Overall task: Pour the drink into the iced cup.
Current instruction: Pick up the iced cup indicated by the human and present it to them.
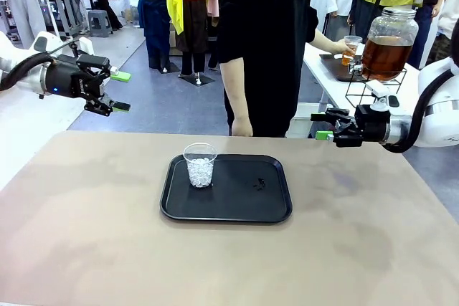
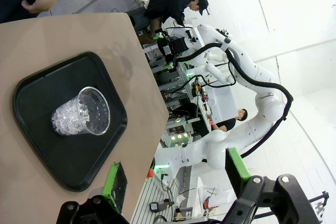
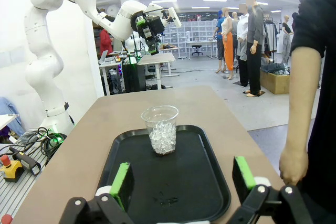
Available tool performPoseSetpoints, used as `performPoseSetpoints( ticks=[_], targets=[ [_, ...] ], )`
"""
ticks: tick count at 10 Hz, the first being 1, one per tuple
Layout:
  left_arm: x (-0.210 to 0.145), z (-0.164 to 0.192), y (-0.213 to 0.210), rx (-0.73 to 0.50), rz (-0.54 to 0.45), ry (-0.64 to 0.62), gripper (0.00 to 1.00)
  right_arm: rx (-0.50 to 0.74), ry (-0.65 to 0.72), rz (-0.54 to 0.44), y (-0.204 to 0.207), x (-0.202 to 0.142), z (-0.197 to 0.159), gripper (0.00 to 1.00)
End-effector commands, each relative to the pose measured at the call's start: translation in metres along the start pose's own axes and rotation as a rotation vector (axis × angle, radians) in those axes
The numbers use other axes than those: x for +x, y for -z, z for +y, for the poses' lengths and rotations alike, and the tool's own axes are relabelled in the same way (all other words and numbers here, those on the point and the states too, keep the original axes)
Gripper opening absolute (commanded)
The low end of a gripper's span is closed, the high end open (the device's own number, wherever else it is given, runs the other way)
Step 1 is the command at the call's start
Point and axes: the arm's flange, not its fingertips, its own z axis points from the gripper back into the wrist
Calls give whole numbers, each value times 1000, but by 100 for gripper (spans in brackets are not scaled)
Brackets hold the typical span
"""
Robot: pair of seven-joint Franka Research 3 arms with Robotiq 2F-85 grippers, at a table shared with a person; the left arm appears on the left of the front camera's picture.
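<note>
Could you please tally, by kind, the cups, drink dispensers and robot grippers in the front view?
Clear cups: 2 (iced cup on the black tray; cup in the person's hand)
Glass dispenser jar: 1
Grippers: 2 (left gripper, right gripper, both open)
Total: 5

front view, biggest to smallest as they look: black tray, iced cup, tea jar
1. black rectangular plastic tray
2. lidded glass dispenser jar of amber drink, though it stands farther off
3. clear plastic cup of ice
</note>
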Motion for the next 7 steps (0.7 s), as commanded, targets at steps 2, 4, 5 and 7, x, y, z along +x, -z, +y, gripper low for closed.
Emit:
performPoseSetpoints(
  ticks=[2, 4, 5, 7],
  targets=[
    [0, -2, 0, -1, -1, 10, 100, 2, -3, -1, 0, 3, -4, 100],
    [0, -2, 0, -1, -1, 10, 100, 2, -3, -1, 0, 3, -4, 100],
    [0, -2, 0, -1, -1, 10, 100, 2, -3, -1, 0, 3, -4, 100],
    [0, -2, 0, -1, -1, 10, 100, 2, -3, -1, 0, 3, -4, 100]
  ],
)
